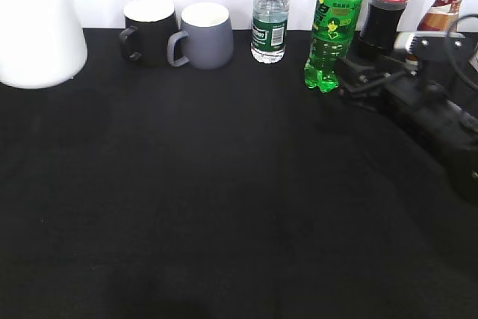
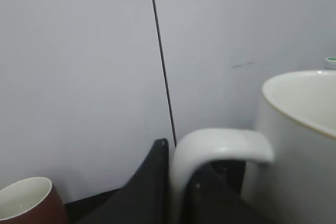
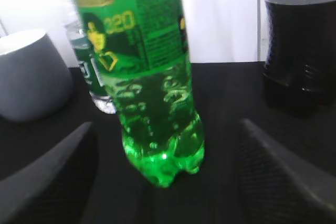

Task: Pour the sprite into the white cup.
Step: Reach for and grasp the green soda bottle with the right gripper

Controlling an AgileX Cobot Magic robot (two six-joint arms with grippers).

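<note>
Sprite (image 1: 333, 24) stands upper right in the exterior view, cup (image 1: 37, 31) upper left; the left wrist view shows the left gripper (image 2: 177, 192) closed on the cup's handle, ready to receive; the right wrist view shows the right gripper (image 3: 168, 177) wide, just short of the bottle.

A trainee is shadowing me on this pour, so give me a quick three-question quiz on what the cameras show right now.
1. True or false: the right pincer has closed on the sprite.
2. Fill in: the left pincer grips the white cup by its ____.
3. Which mug stands nearest the water bottle? A black mug; B grey mug; C white cup.

Key: 1 false, it is open, with the bottle still ahead of the fingers and neither touching it. 2 handle. 3 B.
</note>
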